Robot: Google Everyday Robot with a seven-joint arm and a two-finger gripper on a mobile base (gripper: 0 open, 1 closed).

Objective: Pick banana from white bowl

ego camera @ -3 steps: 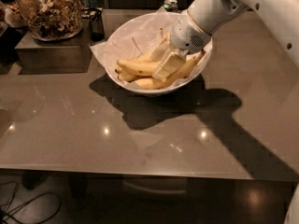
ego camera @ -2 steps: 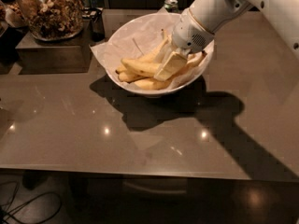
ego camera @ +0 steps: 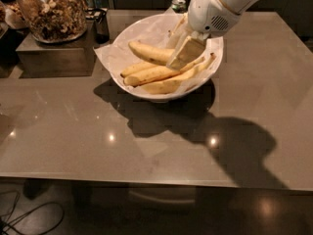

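The white bowl (ego camera: 142, 28), lined with crinkled white paper, stands at the back middle of the brown table. Several yellow bananas lie in it. The plump banana (ego camera: 149, 53) lies uppermost, running from upper left down to the right. My gripper (ego camera: 182, 55) reaches down into the bowl from the upper right and sits at this banana's right end, covering it. Three slimmer bananas (ego camera: 151, 75) lie below it toward the bowl's front.
A glass jar of brown snacks (ego camera: 49, 11) stands on a dark box (ego camera: 54, 58) at the back left. A green-topped can (ego camera: 178, 5) stands behind the bowl. The table's front edge (ego camera: 146, 180) runs across the lower part of the view.
My gripper has risen a little inside the bowl and shifted slightly back. The plump banana now shows apart from, and above, the slimmer ones.
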